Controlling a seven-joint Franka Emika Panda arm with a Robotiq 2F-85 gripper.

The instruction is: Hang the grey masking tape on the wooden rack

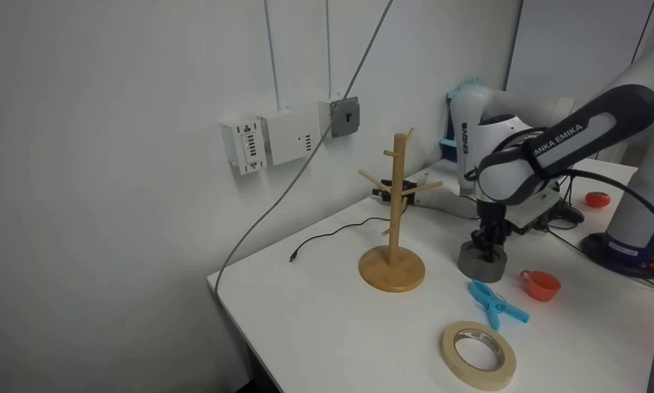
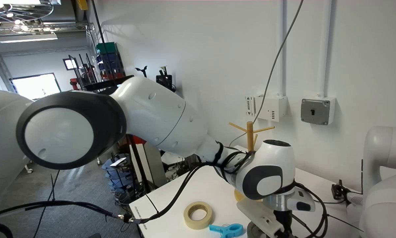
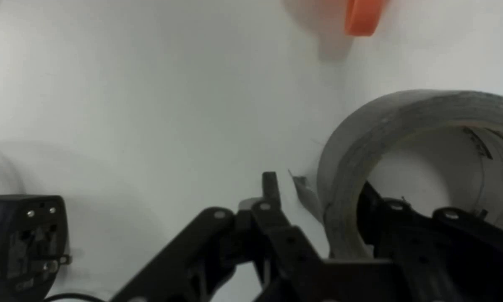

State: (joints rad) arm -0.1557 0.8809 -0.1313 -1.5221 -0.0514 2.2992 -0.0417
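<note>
The grey masking tape point(image 1: 475, 268) lies flat on the white table, and part of it shows in an exterior view point(image 2: 252, 229). In the wrist view the tape point(image 3: 352, 163) fills the right side, with a loose tape end sticking out at its left. My gripper point(image 3: 318, 191) is open and astride the tape's wall: one finger is inside the hole, the other outside with a gap to the wall. The gripper point(image 1: 489, 246) points down in an exterior view. The wooden rack point(image 1: 396, 218) stands upright with bare pegs; its top point(image 2: 250, 137) shows behind the arm.
A blue clamp point(image 1: 490, 307) and a red cup point(image 1: 542, 286) lie close to the grey tape. A cream-white tape ring point(image 1: 485, 379) lies near the front. A second white arm point(image 1: 468, 125) stands behind, its black gripper resting by the wall. A black cable crosses behind the rack.
</note>
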